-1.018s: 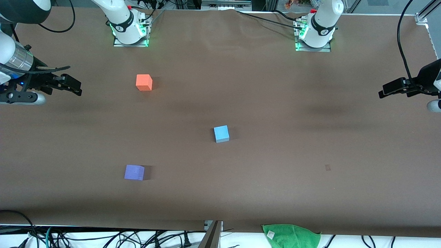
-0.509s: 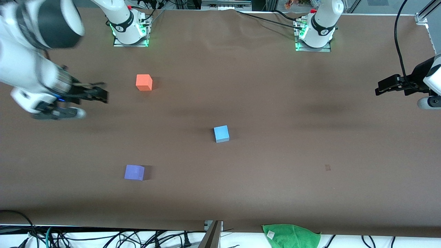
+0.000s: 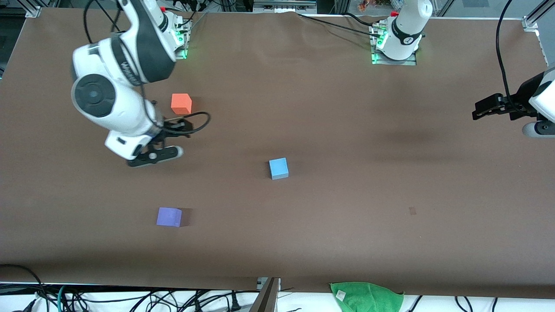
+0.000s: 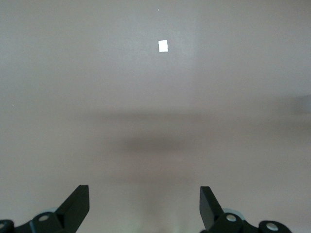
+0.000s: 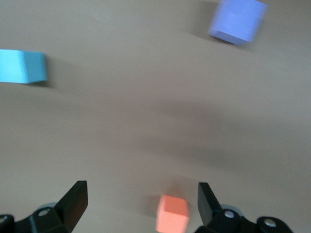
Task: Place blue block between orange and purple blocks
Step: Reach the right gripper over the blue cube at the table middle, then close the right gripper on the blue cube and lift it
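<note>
A robotics laboratory is shown. Two white jointed robot arms are bolted by square metal base plates, lit by green lamps, to a wide worktop covered in plain brown matte sheeting. Bundles of black cables are strewn along the white floor edge nearest the front camera, where a crumpled green cloth is also seen. Aluminium frame profiles are fixed at the worktop's corner.

Right gripper now swung in over the table just beside the orange block, fingers apart.
</note>
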Robot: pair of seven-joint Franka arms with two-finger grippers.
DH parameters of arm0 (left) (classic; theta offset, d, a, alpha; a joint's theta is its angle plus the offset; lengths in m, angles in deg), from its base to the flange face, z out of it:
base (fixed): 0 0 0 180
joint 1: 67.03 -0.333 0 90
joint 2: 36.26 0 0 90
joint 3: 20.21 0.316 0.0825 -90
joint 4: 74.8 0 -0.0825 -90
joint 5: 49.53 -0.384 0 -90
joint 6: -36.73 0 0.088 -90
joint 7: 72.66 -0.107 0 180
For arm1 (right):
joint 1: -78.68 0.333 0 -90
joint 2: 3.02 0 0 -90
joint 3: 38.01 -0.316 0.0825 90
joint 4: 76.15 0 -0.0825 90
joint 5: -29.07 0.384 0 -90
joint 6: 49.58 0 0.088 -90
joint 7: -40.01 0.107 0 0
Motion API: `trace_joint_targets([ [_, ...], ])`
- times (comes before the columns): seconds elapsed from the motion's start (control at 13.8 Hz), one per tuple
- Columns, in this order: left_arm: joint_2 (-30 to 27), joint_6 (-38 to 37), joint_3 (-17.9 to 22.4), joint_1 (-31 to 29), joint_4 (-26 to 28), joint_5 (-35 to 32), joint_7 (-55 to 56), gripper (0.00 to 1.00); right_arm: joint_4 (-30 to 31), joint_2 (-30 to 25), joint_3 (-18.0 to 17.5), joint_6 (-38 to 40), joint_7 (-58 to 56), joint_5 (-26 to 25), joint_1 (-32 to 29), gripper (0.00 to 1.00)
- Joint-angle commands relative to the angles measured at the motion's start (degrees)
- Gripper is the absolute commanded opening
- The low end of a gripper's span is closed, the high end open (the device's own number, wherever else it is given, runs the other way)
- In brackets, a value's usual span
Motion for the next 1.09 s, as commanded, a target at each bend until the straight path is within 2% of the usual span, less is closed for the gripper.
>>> trace_joint_targets([
  [0.0, -0.14, -0.39, -0.23, 0.09, 0.19, -1.57, -1.26, 1.0, -2.18, 5.9, -0.43, -7.59, 3.91, 6.89, 2.84, 1.0],
  [0.15, 0.13, -0.48, -0.23, -0.17, 0.19, -1.48, -1.34, 1.0, -3.31, 9.86, -0.44, -16.91, 8.3, 10.43, 7.4, 1.0],
  [0.36, 0.22, -0.48, -0.23, -0.17, 0.02, -1.48, -1.26, 1.0, -7.18, 17.23, -0.09, -23.44, 15.86, 9.22, 15.39, 1.0],
  [0.51, 0.22, -0.48, -0.23, -0.17, 0.02, -1.48, -1.17, 1.0, -9.55, 22.42, 0.44, -28.27, 20.86, 1.79, 19.97, 1.0],
  [0.65, 0.22, -0.48, -0.23, -0.09, 0.02, -1.48, -1.17, 1.0, -13.85, 27.26, 0.44, -29.0, 24.66, -7.1, 22.18, 1.0],
  [0.73, 0.22, -0.48, -0.23, 0.09, 0.02, -1.48, -1.17, 1.0, -14.13, 27.97, 0.53, -28.91, 24.15, -10.18, 22.36, 1.0],
  [0.87, 0.22, -0.48, -0.23, -0.17, 0.02, -1.48, -1.17, 1.0, -14.22, 27.98, 0.62, -27.77, 22.74, -13.8, 22.19, 1.0],
  [1.02, 0.22, -0.48, -0.23, -0.26, 0.02, -1.48, -1.17, 1.0, -14.75, 28.16, 0.62, -27.85, 20.81, -14.08, 21.66, 1.0],
])
